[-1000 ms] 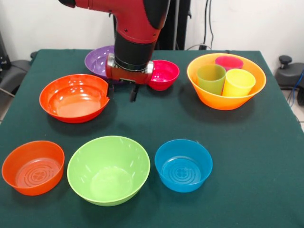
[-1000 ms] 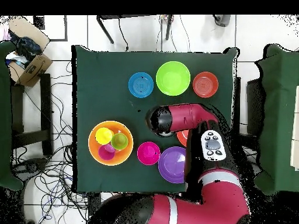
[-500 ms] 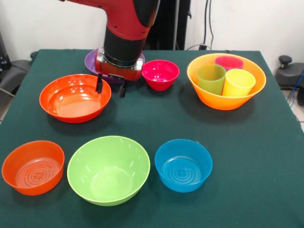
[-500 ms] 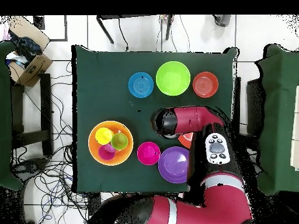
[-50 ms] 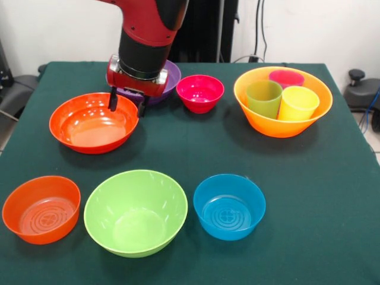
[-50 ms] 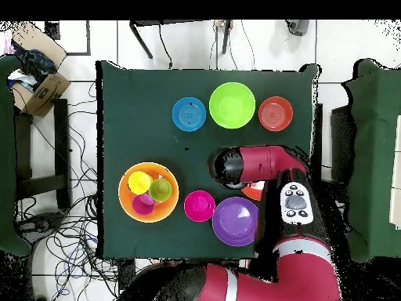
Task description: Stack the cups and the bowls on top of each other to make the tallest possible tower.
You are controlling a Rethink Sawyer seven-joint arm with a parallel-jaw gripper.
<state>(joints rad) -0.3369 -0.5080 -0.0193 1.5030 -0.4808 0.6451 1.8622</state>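
Note:
My gripper [image 5: 126,105] is open, its two fingers astride the right rim of the wide red-orange bowl [image 5: 89,123]. In the overhead view the arm hides all but a sliver of that bowl [image 6: 252,190]. The purple bowl [image 5: 171,76] is partly hidden behind the arm. Beside it sits the small pink bowl [image 5: 200,92]. The big orange bowl [image 5: 284,126] holds the green cup [image 5: 264,98], the yellow cup [image 5: 297,102] and a magenta-purple cup [image 5: 286,77]. No tower shows.
Along the near edge stand the small orange bowl [image 5: 40,208], the big lime green bowl [image 5: 135,211] and the small blue bowl [image 5: 229,206]. Chairs and a cardboard box [image 6: 35,74] flank the green table [image 5: 196,145].
The gripper has swung left in the front view, from the gap between the purple and pink bowls to the red-orange bowl's rim. No bowl or cup has moved.

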